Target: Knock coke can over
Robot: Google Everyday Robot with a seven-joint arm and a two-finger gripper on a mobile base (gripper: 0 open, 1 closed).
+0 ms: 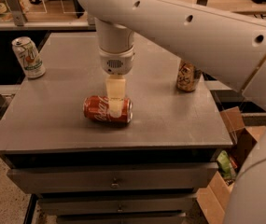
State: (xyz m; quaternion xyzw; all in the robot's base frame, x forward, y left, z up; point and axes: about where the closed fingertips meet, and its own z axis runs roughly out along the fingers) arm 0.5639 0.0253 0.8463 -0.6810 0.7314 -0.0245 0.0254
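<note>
On my feed the coke can (97, 110) lies on its side near the front middle of the grey table (53, 125), its long axis running left to right. Its red-orange wall carries white script lettering facing me, though I can only make out the sweep of the first letters. The silver end points right. I cannot tell whether it is sealed or holds anything.

The gripper (115, 107) hangs straight down from the white arm (179, 27) directly over that can, and its cream tip overlaps the can's upper wall just right of centre. From this angle it shows as one pale slab, though it is spread wide open, and I cannot tell whether it touches the can.

Two other cans stand upright, well apart from the coke can:
- The white-green can (28, 57) is at the table's left rear edge, silver top showing. Its green logo is too small to read.
- The gold-brown patterned can (188, 76) is on the right side, its top hidden behind the arm and its print unreadable.

Below the tabletop is a drawer front with a small handle (115, 185). On the floor at lower right sits an open cardboard box (216, 192) with something green (224, 164) inside it.
</note>
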